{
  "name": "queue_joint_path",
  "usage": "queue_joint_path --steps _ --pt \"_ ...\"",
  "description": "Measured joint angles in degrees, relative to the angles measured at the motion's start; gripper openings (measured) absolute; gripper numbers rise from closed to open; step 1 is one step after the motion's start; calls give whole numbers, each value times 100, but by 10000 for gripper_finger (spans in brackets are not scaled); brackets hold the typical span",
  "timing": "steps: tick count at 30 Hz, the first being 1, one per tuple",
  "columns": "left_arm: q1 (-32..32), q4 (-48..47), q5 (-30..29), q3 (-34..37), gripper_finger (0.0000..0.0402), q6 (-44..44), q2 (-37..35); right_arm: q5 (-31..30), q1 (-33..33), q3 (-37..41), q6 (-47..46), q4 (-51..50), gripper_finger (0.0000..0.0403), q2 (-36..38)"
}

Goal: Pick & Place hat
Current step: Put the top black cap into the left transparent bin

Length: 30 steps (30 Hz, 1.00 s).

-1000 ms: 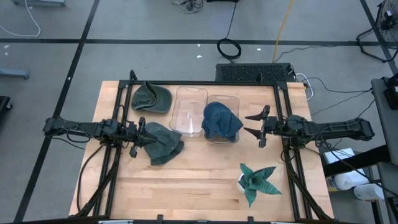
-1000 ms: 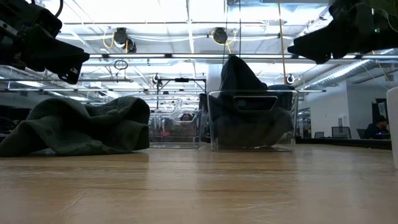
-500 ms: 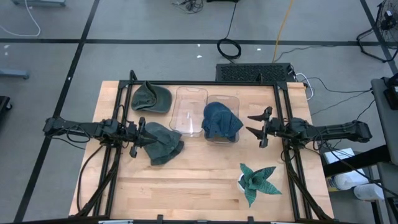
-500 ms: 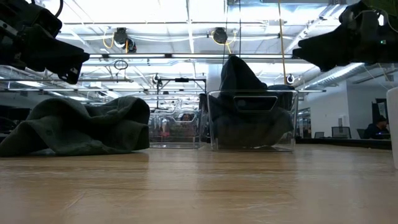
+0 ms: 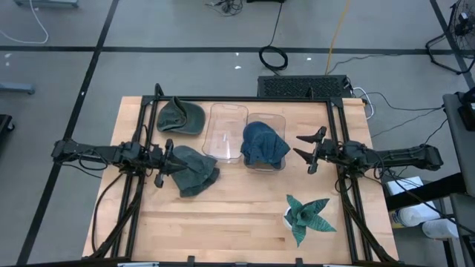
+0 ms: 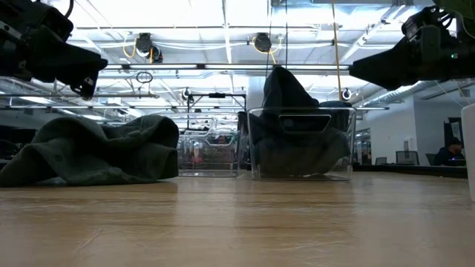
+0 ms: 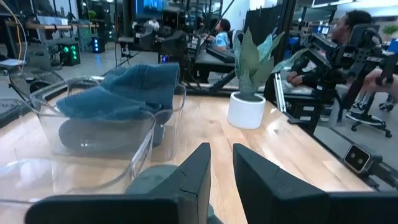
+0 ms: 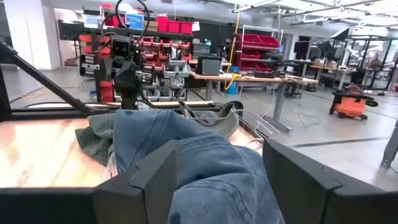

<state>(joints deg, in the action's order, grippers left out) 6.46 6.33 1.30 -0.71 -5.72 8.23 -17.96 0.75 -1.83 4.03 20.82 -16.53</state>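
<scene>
Blue hat (image 5: 264,144) sits in the right bin (image 5: 279,122), frame centre. Right gripper (image 5: 309,149), spread wide and empty, has backed slightly rightward since a second ago: placement looks complete. Left gripper (image 5: 168,159), fingers narrowly parted, hangs over the grey hat (image 5: 194,168), centre-left.

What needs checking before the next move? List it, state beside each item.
1. Blue hat in the right bin: ok.
2. Left bin empty for the next hat: ok.
3. Right gripper open, clear of the blue hat: ok.
4. Left gripper at the green hat: ok.
5. Left jaws gripping that hat: cannot tell.
6. Second green hat and plant out of both arms' way: ok.
</scene>
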Motion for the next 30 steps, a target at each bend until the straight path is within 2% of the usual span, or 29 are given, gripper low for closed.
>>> queue_joint_path --steps 13,21,24,30 --pt "0 278 -55 0 77 61 2 4 -2 7 7 11 222 -2" --pt "0 187 -1008 0 80 -201 2 7 -2 9 7 11 222 -2" --pt "0 186 -1366 0 100 -200 0 7 -2 9 7 13 222 -2" --pt "0 184 -2171 0 173 -127 2 7 -2 11 7 13 222 -4"
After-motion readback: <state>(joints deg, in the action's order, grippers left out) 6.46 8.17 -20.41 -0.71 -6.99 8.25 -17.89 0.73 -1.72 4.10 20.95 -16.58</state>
